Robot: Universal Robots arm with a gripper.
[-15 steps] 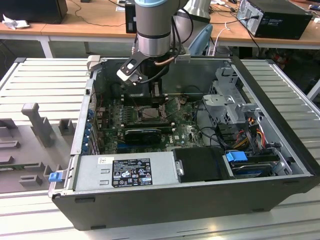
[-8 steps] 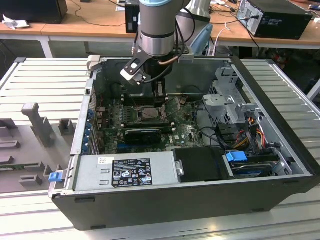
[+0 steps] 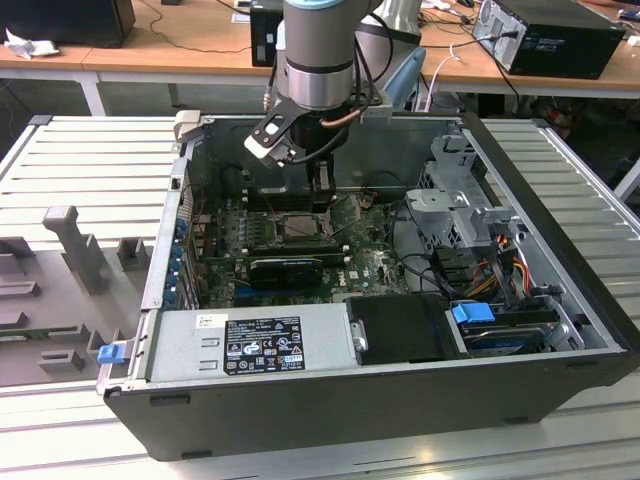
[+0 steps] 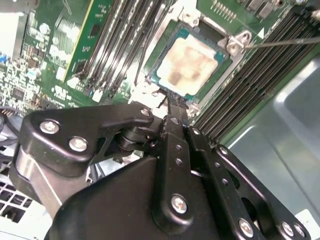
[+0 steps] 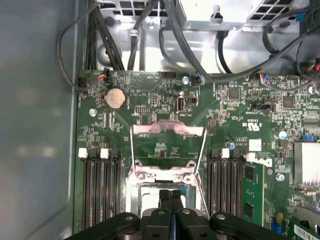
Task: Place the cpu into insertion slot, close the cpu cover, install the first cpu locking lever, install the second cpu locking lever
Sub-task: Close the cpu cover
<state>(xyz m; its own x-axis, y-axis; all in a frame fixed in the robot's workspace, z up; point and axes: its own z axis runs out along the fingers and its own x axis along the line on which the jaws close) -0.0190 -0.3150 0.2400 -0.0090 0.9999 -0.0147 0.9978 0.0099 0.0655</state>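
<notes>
The cpu (image 4: 187,62), a pale beige square chip, lies flat in the insertion slot (image 4: 239,42), whose silver rim stands out from the green board. My gripper (image 4: 175,102) is shut with nothing between its black fingers, and its tip is at the slot's edge, just beside the chip. In the first wrist view the gripper (image 5: 170,196) hangs over the slot (image 5: 145,192), and the cpu cover (image 5: 167,131) stands tilted up beyond it. A thin wire lever (image 4: 285,43) sticks out past the slot's corner. In the exterior view the gripper (image 3: 320,190) reaches down into the computer case over the slot (image 3: 300,226).
Long black memory slots (image 5: 100,185) flank the socket on both sides. A black card (image 3: 288,270) lies across the board, and the power supply (image 3: 250,345) is at the front. The drive cage (image 3: 455,205) and cable bundles (image 5: 165,30) crowd the case walls.
</notes>
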